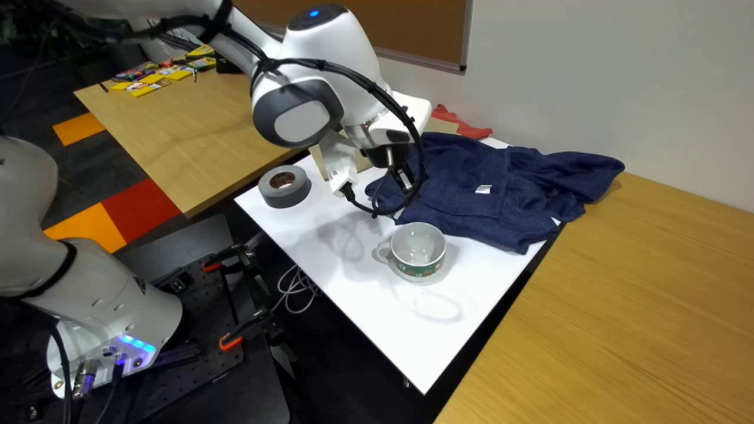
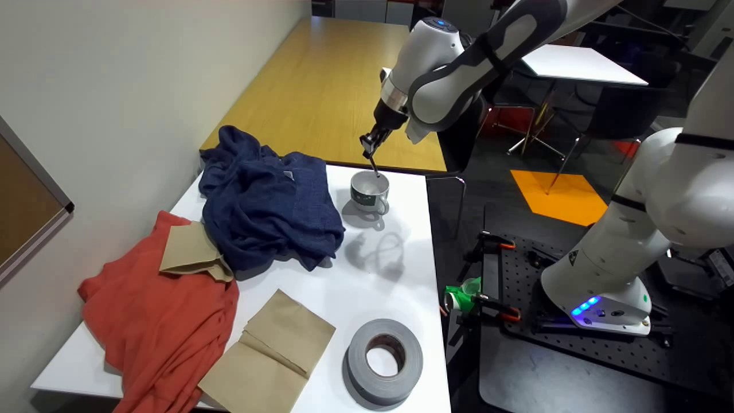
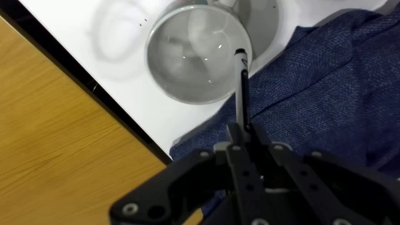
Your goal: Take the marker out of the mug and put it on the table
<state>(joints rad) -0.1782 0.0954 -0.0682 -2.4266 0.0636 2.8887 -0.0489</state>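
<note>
On the left in an exterior view, a red cloth (image 2: pixel 163 310) lies crumpled on the white desk (image 2: pixel 350 287), with a folded brown paper (image 2: pixel 192 249) on its far right part. Next, a larger brown sheet (image 2: pixel 269 361) lies on the near part of the desk, and beyond it a navy cloth (image 2: pixel 269 212) spreads in folds. To the right, toward the far end, the mug (image 2: pixel 364 199) stands upright, its handle (image 2: pixel 385 206) turned near and right. Higher up, close to the mug, is the tool (image 3: pixel 245 132), its fingers drawn in tight on the upper part of the marker (image 3: pixel 241 90). The marker slants down: its long axis is steep, leaning slightly, with the black end lowest and farthest right. That end points at the mug's mouth; in the wrist view it shows inside the rim's outline, yet I cannot tell whether it dips below. Near and right, a roll of grey tape (image 2: pixel 385 390) lies flat. Farthest right, past the desk's edge, is the arm's white base (image 2: pixel 596 287).
</note>
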